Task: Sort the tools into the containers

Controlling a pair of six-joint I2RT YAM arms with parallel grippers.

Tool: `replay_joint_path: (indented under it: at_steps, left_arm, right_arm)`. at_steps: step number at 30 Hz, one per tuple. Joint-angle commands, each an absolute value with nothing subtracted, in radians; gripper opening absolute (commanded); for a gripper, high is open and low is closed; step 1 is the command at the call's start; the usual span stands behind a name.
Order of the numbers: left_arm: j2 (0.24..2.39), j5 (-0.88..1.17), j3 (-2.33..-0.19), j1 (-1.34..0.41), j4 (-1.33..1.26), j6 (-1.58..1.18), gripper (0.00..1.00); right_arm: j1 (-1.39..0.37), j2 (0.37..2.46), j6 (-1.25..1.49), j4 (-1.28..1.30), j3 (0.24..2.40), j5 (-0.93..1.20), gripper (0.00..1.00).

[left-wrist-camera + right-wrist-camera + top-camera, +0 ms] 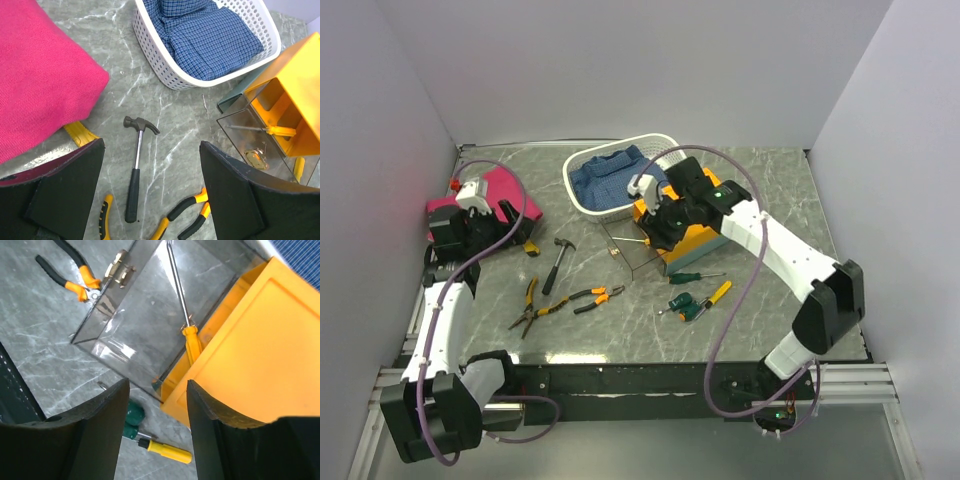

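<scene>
Hovering over the box [700, 240], which sits toward 2 o'clock of the worktop's [620, 335] centre, the right gripper [157, 385] has its jaws apart with nothing between them. Under it the clear drawer [140, 315] is pulled out toward 9 o'clock in the top view. One screwdriver [192, 342] lies inside, its yellow handle against the box and its shaft running out along the drawer.

The left gripper [151, 145] is spread wide and empty too, hanging near the worktop's 9 o'clock edge beside a pink cloth [40, 75].

The next pick seems to turn on which arm is nearer. Four tools sit at 6 o'clock of the right gripper, near the box. A slim screwdriver [696, 277] lies about 3-to-9, a yellow screwdriver [719, 293] runs 2-to-8, and two stubby green screwdrivers are just beside it. These look like the right arm's work.

The hammer [136, 170] lies at 4 o'clock of the left gripper in the top view. In the left wrist view its head points to 12 and its handle to 6, so the jaws stand to either side of its long axis. The pliers [575, 300] lie at 6 o'clock of the hammer, between the arms. A white basket [150, 45] sits at 12 o'clock.

No brand, label or writing is readable on anything.
</scene>
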State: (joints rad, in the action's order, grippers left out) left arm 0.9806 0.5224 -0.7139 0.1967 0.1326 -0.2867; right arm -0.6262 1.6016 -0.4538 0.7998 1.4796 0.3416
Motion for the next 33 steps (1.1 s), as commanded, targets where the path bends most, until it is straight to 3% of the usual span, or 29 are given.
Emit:
replay_joint_path:
  at_steps: [1, 6, 9, 14, 21, 33]
  left_arm:
    - [0.989, 0.554, -0.762, 0.192, 0.078, -0.308, 0.83]
    - [0.989, 0.554, -0.761, 0.183, 0.078, -0.295, 0.83]
    - [1.0, 0.569, -0.758, 0.181, 0.063, -0.316, 0.83]
    - [0.997, 0.594, -0.755, 0.179, 0.057, -0.324, 0.83]
    - [0.985, 0.538, -0.768, 0.176, 0.11, -0.301, 0.82]
    - [0.986, 0.514, -0.792, 0.178, 0.144, -0.267, 0.83]
  right_arm:
    - [-0.623, 1.454, -0.553, 0.83, 1.436, 0.374, 0.57]
    - [-0.554, 1.223, -0.872, 0.908, 1.205, 0.538, 0.6]
    - [-0.541, 1.169, -1.115, 1.028, 1.085, 0.525, 0.63]
    - [-0.483, 1.224, -1.333, 1.109, 1.006, 0.448, 0.61]
    - [-0.396, 1.296, -1.485, 0.911, 0.862, 0.333, 0.6]
    - [-0.333, 1.485, -1.578, 0.825, 0.888, 0.29, 0.56]
